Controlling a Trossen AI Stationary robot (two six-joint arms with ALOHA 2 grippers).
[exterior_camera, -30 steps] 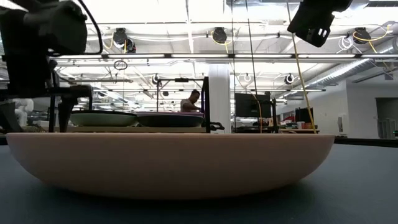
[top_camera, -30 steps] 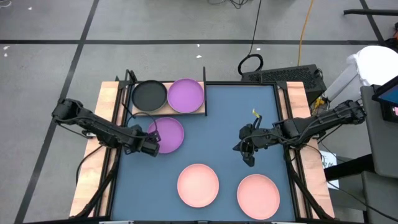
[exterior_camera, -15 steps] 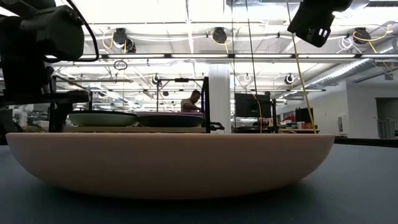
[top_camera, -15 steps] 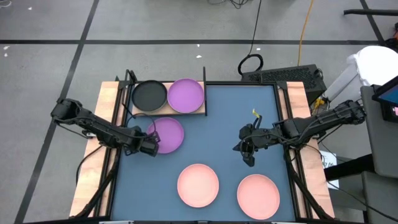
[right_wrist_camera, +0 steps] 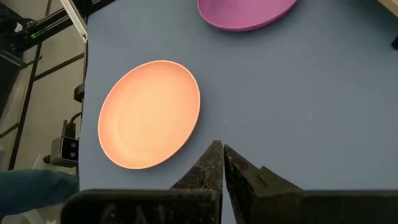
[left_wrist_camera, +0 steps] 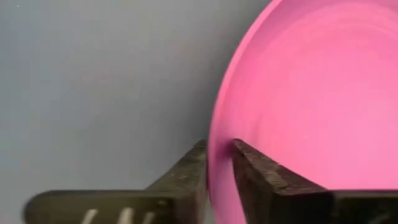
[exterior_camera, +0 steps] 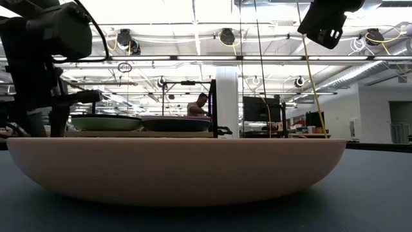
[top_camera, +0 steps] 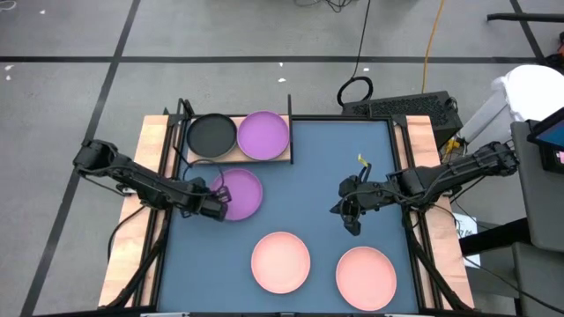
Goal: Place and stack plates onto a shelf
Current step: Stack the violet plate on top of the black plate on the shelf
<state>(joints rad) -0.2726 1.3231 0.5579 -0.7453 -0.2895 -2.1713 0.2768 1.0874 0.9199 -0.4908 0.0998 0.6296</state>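
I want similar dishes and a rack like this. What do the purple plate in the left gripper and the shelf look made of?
Purple plate: likely matte plastic or composite; even colour, no glare. Shelf: light wood board with visible pale grain tone and thin black posts, probably metal. Left gripper pinches the plate's rim.

left hand (top_camera: 214,203) reaches out from its bent arm, fingers (left_wrist_camera: 186,180) pinched nearly together. right hand (top_camera: 350,220) hangs raised, fingers (right_wrist_camera: 208,165) pressed together.

Under me lay a blue-grey mat (top_camera: 326,167) on the wooden table (top_camera: 152,141). Beyond it, a coiled black cable (top_camera: 354,90) and yellow cord (top_camera: 431,40) crossed the floor; a person (exterior_camera: 196,105) sat far off.
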